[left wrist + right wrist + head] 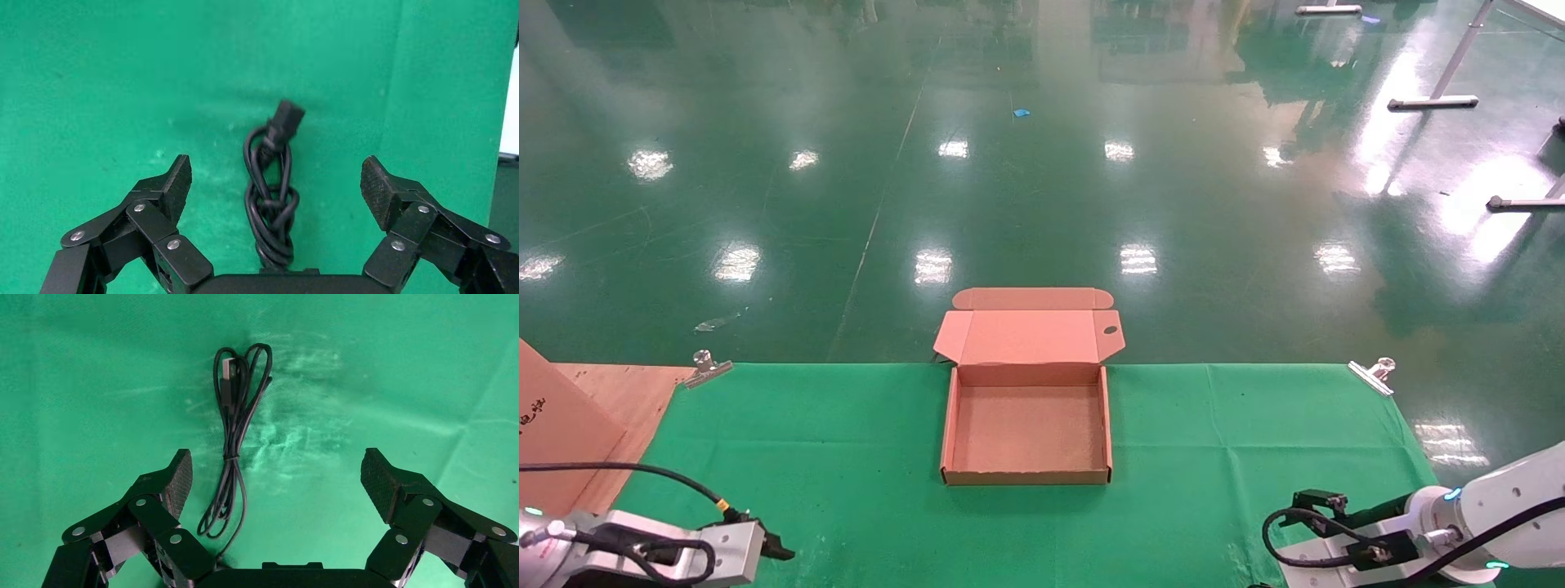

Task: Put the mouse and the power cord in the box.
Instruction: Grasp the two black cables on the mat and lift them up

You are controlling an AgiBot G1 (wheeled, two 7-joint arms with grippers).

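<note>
The shallow square brown cardboard box (1026,429) sits open in the middle of the green-cloth-covered surface (846,457), its hinged lid flap (1030,335) standing back at the far edge with a small dark hole near its right corner. The box interior is bare cardboard.

The head view shows only the arms at the near corners: the left tool (776,547) low at the near left, the right tool's arm at the near right, its fingers out of frame there. Neither cable appears in that view.

The left wrist view fills the gap: the left tool (275,184) hangs with its fingers (174,184) spread wide and holding nothing, directly above a thick black power cord (271,202) twisted into a loose bundle on the cloth, its blocky plug end farthest from the wrist.

The right wrist view shows the right tool (276,478) likewise spread wide and empty, over a thin black cable (232,441) folded into a long narrow bundle with a flat USB-style plug (229,370) at its far loop. The cable runs down out of sight beneath the tool body, so whatever it joins cannot be seen.
</note>
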